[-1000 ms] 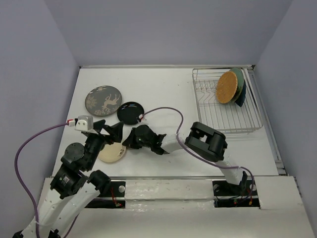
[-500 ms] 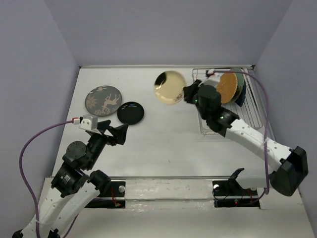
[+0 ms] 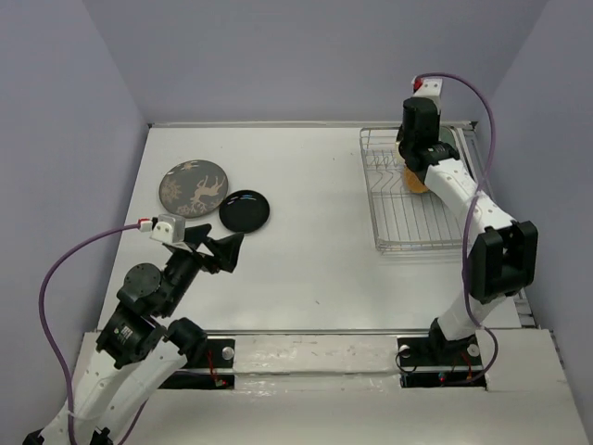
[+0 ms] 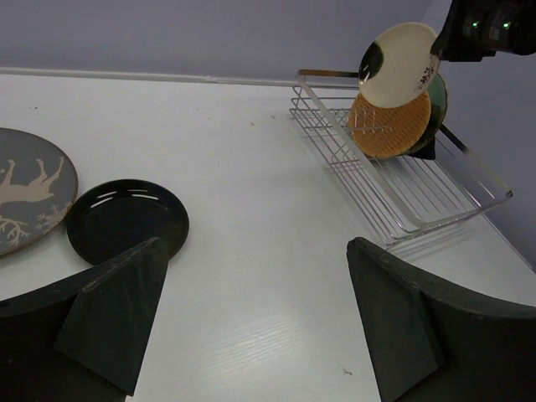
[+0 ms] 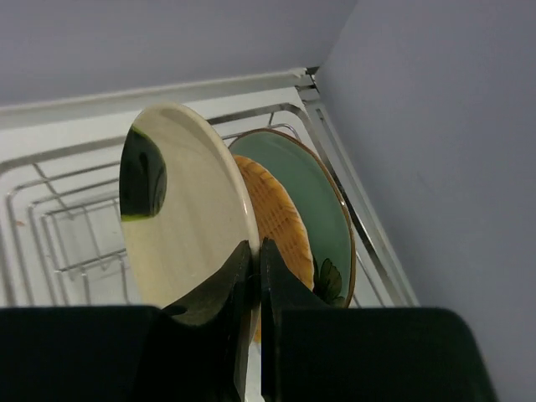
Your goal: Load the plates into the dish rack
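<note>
My right gripper point(image 5: 255, 251) is shut on the rim of the cream plate point(image 5: 188, 226) and holds it on edge above the far end of the dish rack point(image 3: 422, 227). It is just in front of the orange plate point(image 5: 280, 213) and the pale teal plate point(image 5: 327, 209), which stand in the rack. The left wrist view shows the cream plate point(image 4: 400, 52) above the orange plate point(image 4: 389, 126). The glossy black plate point(image 3: 245, 210) and the grey-brown patterned plate point(image 3: 194, 187) lie flat at the left. My left gripper point(image 3: 218, 248) is open and empty, near the black plate point(image 4: 126, 222).
The rack point(image 4: 419, 193) sits in the far right corner against the walls. Its near rows of tines hold nothing. A purple cable runs along each arm. The table's raised near edge point(image 3: 306, 334) lies well short of the left gripper's fingers.
My right arm has carried the cream plate from the near left of the table across to above the rack's far end. The left gripper has barely moved.
</note>
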Motion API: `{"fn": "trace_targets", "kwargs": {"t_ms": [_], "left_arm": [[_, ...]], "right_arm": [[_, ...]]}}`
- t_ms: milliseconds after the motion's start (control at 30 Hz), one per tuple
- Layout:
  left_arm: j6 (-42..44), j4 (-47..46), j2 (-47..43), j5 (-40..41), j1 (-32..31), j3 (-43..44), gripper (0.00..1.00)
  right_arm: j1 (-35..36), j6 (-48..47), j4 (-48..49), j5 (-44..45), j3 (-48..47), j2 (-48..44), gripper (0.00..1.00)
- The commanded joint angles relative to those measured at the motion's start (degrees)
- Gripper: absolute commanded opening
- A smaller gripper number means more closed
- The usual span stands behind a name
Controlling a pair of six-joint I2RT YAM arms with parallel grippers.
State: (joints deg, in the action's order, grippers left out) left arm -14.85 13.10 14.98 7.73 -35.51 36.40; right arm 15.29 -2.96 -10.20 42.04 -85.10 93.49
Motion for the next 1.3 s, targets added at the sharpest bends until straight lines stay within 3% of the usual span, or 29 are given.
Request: {"fn": "trace_targets", "kwargs": {"t_ms": [0,567,933,967,1000,1067,1100,1133,1267], "left_arm": [[0.97,-2.82,1.10,-1.75,0.35,0.25,0.99],[0.88,-3.08,3.03,-3.42,0.44,0.16,0.99],[-0.61,-3.35,5.67,-0.79,1.14,-0.02,0.99],[-0.70,-3.26,6.98,-0.96,2.27,0.07,0.99],[-0.88,-3.17,7.95,-1.13,2.81,0.25,0.99],[-1.14,-3.17,10.92,-2.35,4.29,0.60,0.99],[-1.41,-3.26,12.08,-3.15,4.83,0.86,0.99],[-1.41,-3.43,12.96,-3.77,5.44,1.04,0.99],[-5.88,-5.36,16.47,-5.88,8.52,1.65,0.99]], "right_arm": [[-1.48,-11.44,0.44,3.21,-6.21,4.23,0.07],[-2.54,-20.33,8.61,5.77,-0.25,5.38,0.07],[-2.54,-10.76,4.75,1.99,1.78,7.49,0.08],[-2.54,-9.10,4.31,2.60,1.52,7.23,0.12],[-2.54,-8.30,3.96,2.87,1.08,7.06,0.26],[-2.54,-4.71,2.04,3.48,0.55,6.01,0.40],[-2.54,-3.38,1.33,3.40,0.29,5.48,0.56],[-2.54,-1.97,0.62,3.31,0.29,4.86,0.63],[-2.54,6.88,-4.21,-1.07,-0.15,1.17,0.70]]}}
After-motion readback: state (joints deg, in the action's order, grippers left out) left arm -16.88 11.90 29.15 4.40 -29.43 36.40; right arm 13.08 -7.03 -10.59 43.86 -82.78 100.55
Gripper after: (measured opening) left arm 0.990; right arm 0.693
